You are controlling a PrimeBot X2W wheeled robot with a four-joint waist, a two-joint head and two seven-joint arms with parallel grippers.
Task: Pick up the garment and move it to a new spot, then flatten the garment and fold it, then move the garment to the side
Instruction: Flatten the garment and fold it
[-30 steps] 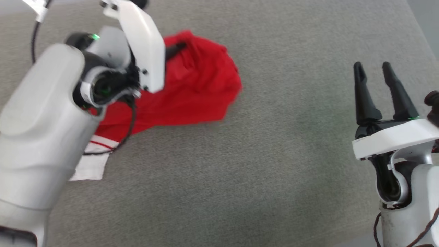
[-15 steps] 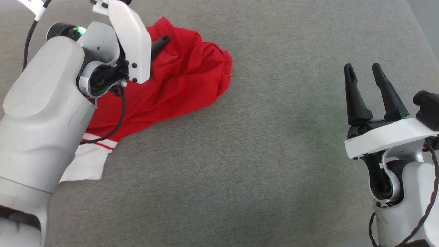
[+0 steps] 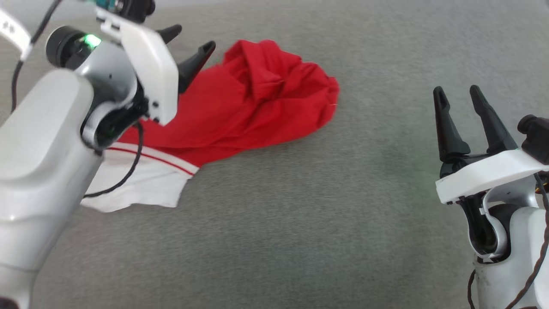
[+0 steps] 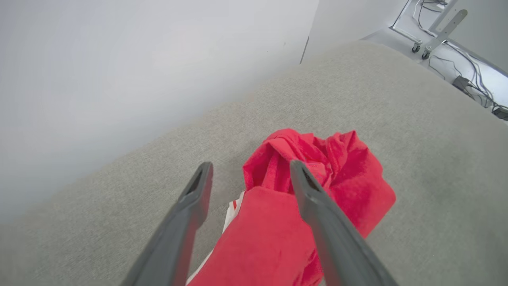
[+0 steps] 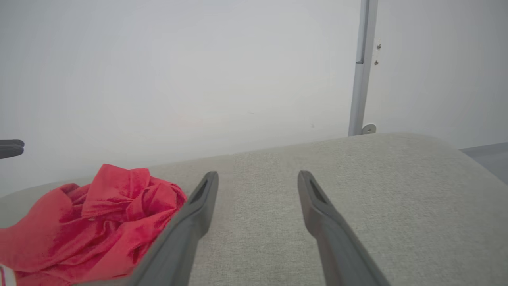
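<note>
While the garment [image 3: 257, 103] lies crumpled near the cushion's [image 3: 300, 214] far edge, the left gripper [image 3: 194, 36] hovers over it, jaws spread, empty.

The garment [image 3: 257, 103] lies crumpled in a loose heap on the grey fabric surface [image 3: 300, 236], toward its far left part. It is soft red jersey, rumpled into deep folds, and its far end is bunched into a raised, twisted knot of cloth. From there the red body runs back toward the near left and flattens as it goes. At that near end a white sleeve panel [image 3: 141, 189] spreads flat on the surface, with its edge slightly curled. A striped trim [image 3: 158, 156] of red and white runs slantwise between the panel and the red cloth.
</note>
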